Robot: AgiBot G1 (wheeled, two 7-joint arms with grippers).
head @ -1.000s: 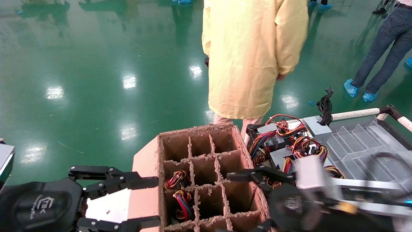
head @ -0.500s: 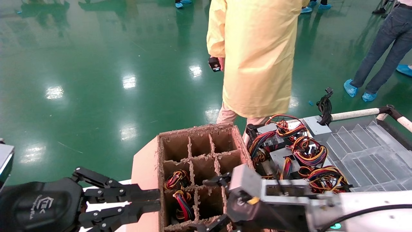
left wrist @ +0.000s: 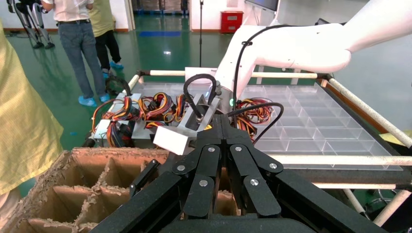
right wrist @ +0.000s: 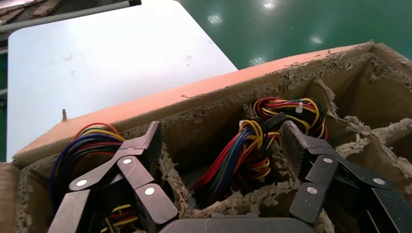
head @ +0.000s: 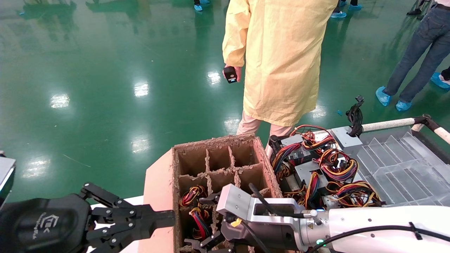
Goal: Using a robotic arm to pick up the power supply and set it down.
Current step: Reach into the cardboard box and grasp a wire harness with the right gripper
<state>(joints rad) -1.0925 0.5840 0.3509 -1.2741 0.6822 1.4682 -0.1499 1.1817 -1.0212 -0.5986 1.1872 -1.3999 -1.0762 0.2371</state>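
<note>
We see our right gripper (head: 205, 225) reaching over the near-left cells of the divided cardboard box (head: 260, 151), at about six o'clock in the head view, its fingers (right wrist: 145, 145) spread wide apart with nothing between them. In the right wrist view those fingers straddle a cell that holds a wire bundle (right wrist: 243, 155) of red, yellow, blue and black leads; the metal body of the power supply (head: 197, 211) beneath it is hidden down in the cell, so we can tell its place only by the wires. Our left gripper (head: 168, 219) hangs at about seven o'clock, just beside the box's left wall, its fingers (left wrist: 218, 141) pressed together and holding nothing. At about three o'clock lies a clear compartment tray (head: 397, 158) with several more power supplies (head: 309, 168) and their tangled wires piled at its left end. A person in a yellow coat (head: 277, 56) stands at twelve o'clock on the green floor (head: 105, 70), with a small black device (head: 230, 74) in hand.
</note>
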